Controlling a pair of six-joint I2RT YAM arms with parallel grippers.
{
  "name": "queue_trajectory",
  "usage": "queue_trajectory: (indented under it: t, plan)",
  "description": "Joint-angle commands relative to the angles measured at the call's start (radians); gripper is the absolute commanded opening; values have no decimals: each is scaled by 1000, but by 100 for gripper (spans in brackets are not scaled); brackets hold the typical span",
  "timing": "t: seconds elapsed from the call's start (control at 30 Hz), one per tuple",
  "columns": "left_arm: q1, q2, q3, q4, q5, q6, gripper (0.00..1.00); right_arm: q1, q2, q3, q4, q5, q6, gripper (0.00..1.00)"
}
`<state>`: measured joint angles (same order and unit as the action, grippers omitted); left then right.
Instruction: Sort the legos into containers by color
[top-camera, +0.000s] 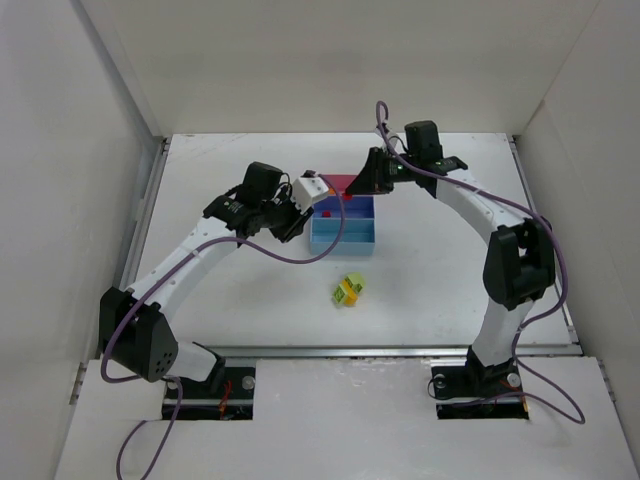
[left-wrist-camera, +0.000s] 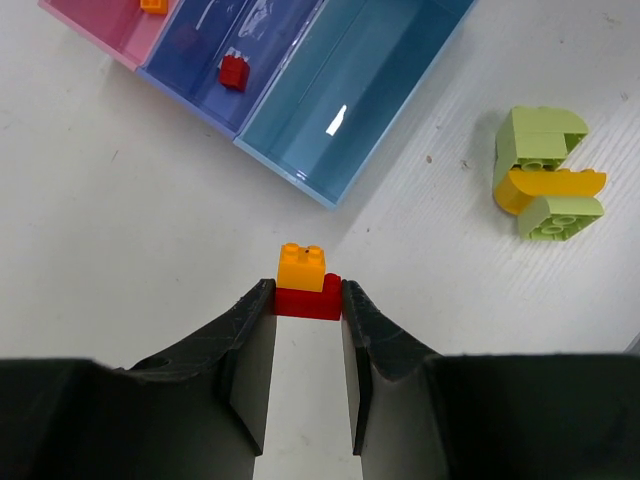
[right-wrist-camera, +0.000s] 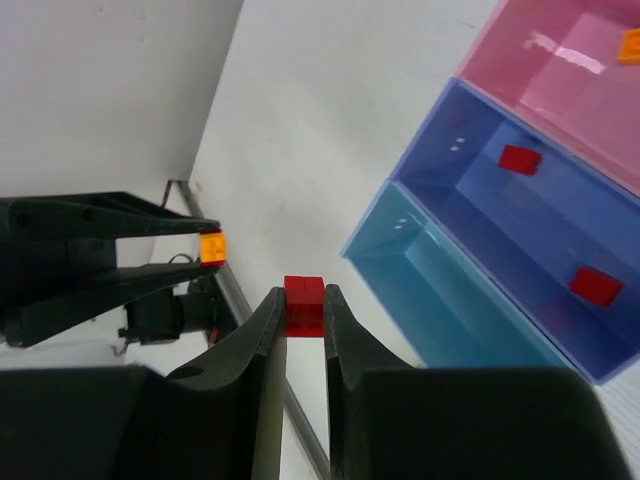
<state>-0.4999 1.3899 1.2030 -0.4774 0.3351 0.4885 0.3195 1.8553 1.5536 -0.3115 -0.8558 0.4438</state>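
White tabletop (top-camera: 430, 290) and bare white walls (top-camera: 330, 60) box me in on three sides.

My left gripper (left-wrist-camera: 307, 298) is clenched on a red-and-orange stack (left-wrist-camera: 302, 268). The fingertips (left-wrist-camera: 256, 310) press the two sides of the red bottom brick, and the orange brick sits on top, clear of the pads. My right gripper (right-wrist-camera: 303, 312) is pinched almost closed around a single red brick (right-wrist-camera: 303, 300), whose upper half shows above the fingers (right-wrist-camera: 262, 345). From the right wrist I see my left gripper off to the side with its orange brick at the tip. The two loads are near each other but not touching.

Just ahead of the left load is a corner of the tray's light blue bin (left-wrist-camera: 380, 70). Joined to it is the dark blue bin (right-wrist-camera: 470, 170), where two loose red bricks (right-wrist-camera: 519, 159) lie well apart on the floor. Beyond that is the pink bin (right-wrist-camera: 560, 90), with an orange piece (right-wrist-camera: 630, 45) cut off by the edge of view.

A lime-and-yellow cluster (top-camera: 349, 290) lies on the table near the light blue bin, apart from it. A metal strip (top-camera: 380, 350) runs along the table's near edge, in front of my two bases.
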Motion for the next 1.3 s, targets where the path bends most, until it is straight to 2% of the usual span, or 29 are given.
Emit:
queue_trajectory:
  t: [0.0,0.07,0.1,0.17,0.2,0.3,0.5,0.8,1.27]
  plan:
    - [1,-35,-14,5,-1,-17,0,6,-38,36,-32,137,-17,0]
    - [1,-35,-14,5,-1,-18,0,22,-60,51,-79,280,-17,0]
    - [1,-35,-14,5,-1,-18,0,48,-61,51,-90,423,-17,0]
    - [1,-35,-14,5,-1,-18,0,82,-61,95,-126,558,-36,0]
    - [1,-26,-14,14,-1,-27,0,99,-47,114,-174,693,-45,0]
    - [1,-26,-14,14,-1,-27,0,157,8,186,-250,805,-92,0]
    - [1,-26,-14,14,-1,-36,0,199,125,283,-316,868,-102,0]
    - [1,-26,-23,23,8,-36,0,208,200,302,-336,868,-102,0]
    - [1,-26,-23,23,8,-45,0,208,209,293,-336,868,-111,0]
